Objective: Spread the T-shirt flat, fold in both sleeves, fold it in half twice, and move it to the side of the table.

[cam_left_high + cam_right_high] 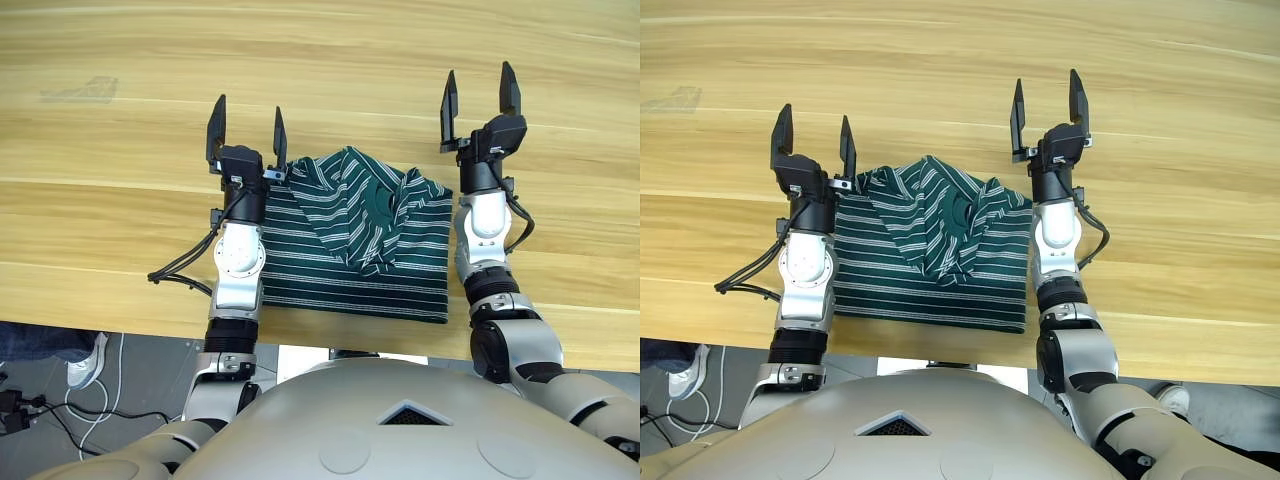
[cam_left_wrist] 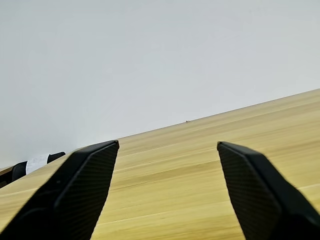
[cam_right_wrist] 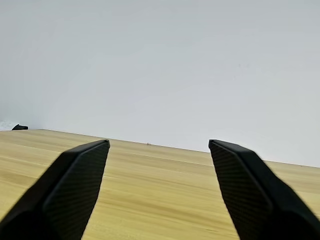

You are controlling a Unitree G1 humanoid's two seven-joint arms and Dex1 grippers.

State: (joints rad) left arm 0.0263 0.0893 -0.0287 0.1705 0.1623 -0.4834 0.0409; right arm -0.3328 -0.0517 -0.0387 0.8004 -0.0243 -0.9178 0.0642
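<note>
My left claw (image 1: 249,112) hangs fingers apart over the table (image 1: 120,150). The striped T-shirt (image 1: 355,235) lies bunched between my arms at the near edge, and my right claw (image 1: 479,82) is equally agape. Spreading looks not yet begun; next, my left claw must pinch the shirt.

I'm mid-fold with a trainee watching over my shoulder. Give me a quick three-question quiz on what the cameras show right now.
1. True or false: the left hand and right hand are both open and empty.
2. The T-shirt is: A) spread flat, sleeves out; B) rumpled on top, lying between the arms; C) held up in the air.
3. Which edge of the table is it nearest?
Key: 1 true; 2 B; 3 the robot's edge.
</note>
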